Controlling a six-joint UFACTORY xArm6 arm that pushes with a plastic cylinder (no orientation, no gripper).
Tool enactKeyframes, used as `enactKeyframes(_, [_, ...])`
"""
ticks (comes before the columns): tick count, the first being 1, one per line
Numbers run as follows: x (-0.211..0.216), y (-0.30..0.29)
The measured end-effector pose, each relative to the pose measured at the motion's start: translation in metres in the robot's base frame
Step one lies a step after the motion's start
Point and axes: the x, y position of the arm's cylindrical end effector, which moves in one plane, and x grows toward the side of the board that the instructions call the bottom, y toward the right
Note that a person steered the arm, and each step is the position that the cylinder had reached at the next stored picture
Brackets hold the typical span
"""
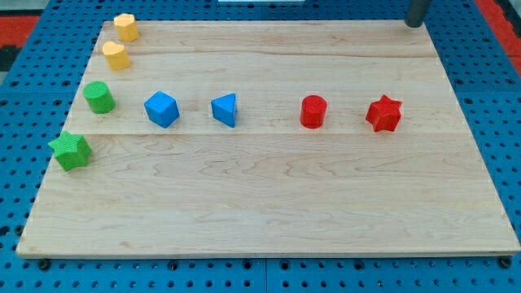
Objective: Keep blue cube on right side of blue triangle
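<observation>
The blue cube (161,108) lies on the wooden board (269,203) left of centre. The blue triangle (225,109) lies just to the cube's right, apart from it by a small gap. So the cube stands on the triangle's left side in this view. My tip (415,24) shows at the view's top right, at the board's far edge, far from both blue blocks and touching no block.
A red cylinder (313,111) and a red star (383,113) lie right of the triangle in the same row. Along the left edge lie a green star (71,150), a green cylinder (99,97) and two yellow blocks (116,55), (125,27).
</observation>
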Motion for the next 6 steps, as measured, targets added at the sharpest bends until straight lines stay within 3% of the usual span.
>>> enactKeyframes(3, [-0.006, -0.023])
enactKeyframes(5, [0.09, -0.044])
enactKeyframes(6, [0.091, -0.089])
